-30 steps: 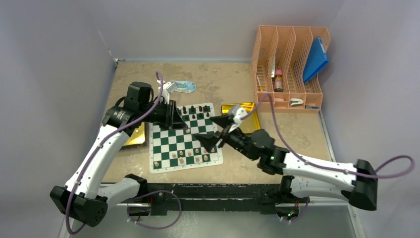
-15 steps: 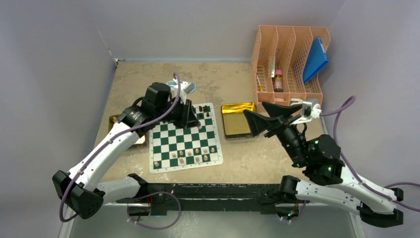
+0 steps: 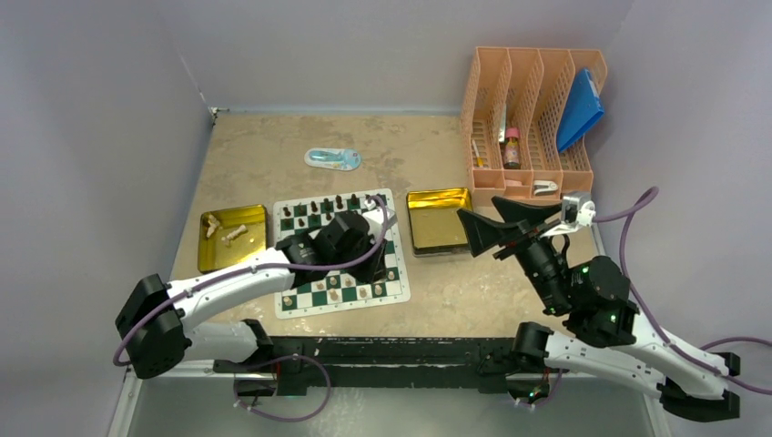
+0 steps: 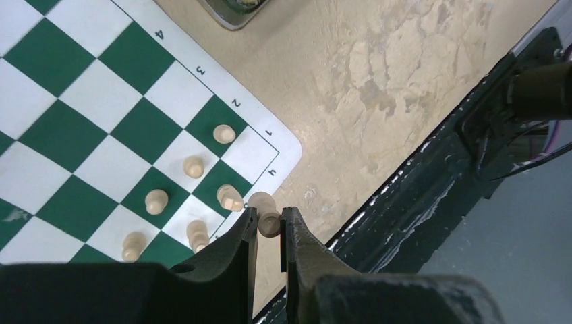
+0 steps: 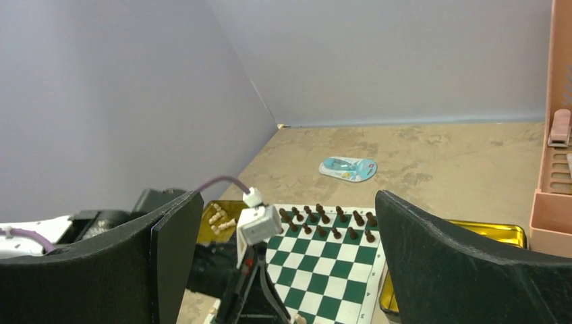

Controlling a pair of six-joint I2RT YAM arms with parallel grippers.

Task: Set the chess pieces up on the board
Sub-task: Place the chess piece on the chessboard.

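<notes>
Pale lilac walls (image 3: 100,100) on three sides; mottled tan table (image 3: 401,150) fills mid-frame overhead, black rail (image 3: 410,350) along its lower edge; orange file rack (image 3: 533,109) upper right; board (image 4: 101,88) flat at centre, left gold tray (image 3: 248,257) and right gold tray (image 3: 435,228) flanking it; right claw (image 3: 477,206) spread wide, nothing in it, at the right tray's right edge; left claw (image 4: 268,214) narrow, pinching a cream piece (image 4: 269,223) at the board's corner border, bottom centre of the wrist frame; dark pieces (image 3: 314,208) line the board's top edge; cream pieces (image 4: 193,165) near the held one; blue packet (image 3: 332,158) above the board.
</notes>
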